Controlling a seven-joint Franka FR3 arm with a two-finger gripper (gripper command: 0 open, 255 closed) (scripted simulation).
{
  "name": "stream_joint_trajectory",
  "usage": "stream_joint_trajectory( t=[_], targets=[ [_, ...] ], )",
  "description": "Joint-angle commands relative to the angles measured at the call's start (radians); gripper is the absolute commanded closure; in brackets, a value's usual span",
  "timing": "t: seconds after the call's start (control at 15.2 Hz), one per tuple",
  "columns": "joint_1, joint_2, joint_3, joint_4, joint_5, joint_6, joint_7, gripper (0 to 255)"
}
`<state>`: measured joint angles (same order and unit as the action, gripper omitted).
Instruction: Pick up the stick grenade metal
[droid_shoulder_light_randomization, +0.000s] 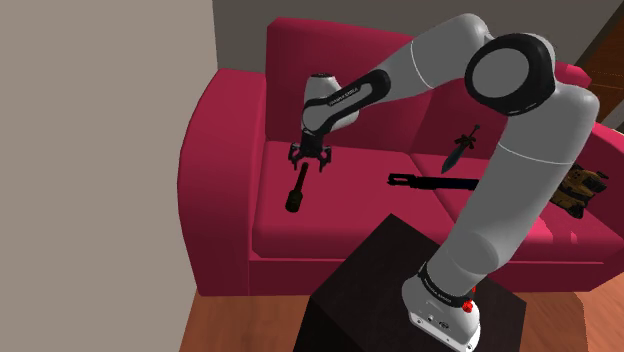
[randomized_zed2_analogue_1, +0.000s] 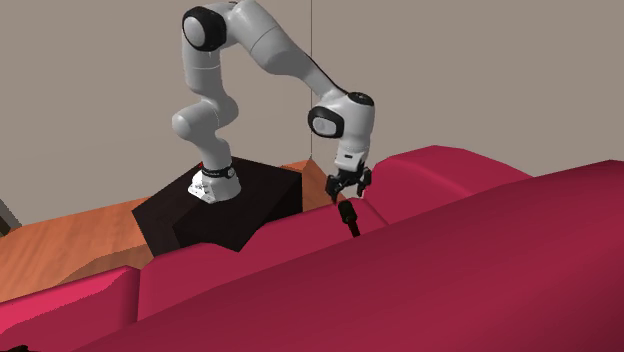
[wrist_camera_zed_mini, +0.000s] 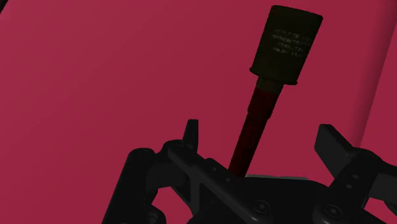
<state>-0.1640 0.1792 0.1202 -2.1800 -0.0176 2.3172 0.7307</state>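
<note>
Grasping is the step in hand: jaws stand wide open above the handle of the stick grenade (wrist_camera_zed_mini: 264, 95), which lies on the red sofa (droid_shoulder_light_randomization: 225, 140) beneath them; next, they probably should go down around it before closing.

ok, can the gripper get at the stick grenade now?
Likely yes: the gripper is open, hovering above the handle of the stick grenade without touching it; nothing on the sofa blocks it.
</note>
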Motion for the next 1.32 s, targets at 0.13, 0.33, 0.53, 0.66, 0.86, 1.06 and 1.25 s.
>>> stream_joint_trajectory(
  t=[0.13,0.33,0.53,0.66,0.86,1.06,1.25],
  targets=[
    [0.002,0.153,-0.027,0.098,-0.014,0.057,0.097,0],
    [0.001,0.26,-0.052,0.183,-0.013,0.084,0.155,0],
    [0.002,0.304,-0.059,0.202,-0.014,0.108,0.169,0],
    [0.003,0.325,-0.06,0.203,-0.015,0.128,0.169,0],
    [0.004,0.357,-0.062,0.206,-0.018,0.157,0.171,0],
    [0.004,0.36,-0.063,0.203,-0.018,0.164,0.17,255],
    [0.004,0.361,-0.063,0.204,-0.018,0.163,0.171,255]
  ],
)
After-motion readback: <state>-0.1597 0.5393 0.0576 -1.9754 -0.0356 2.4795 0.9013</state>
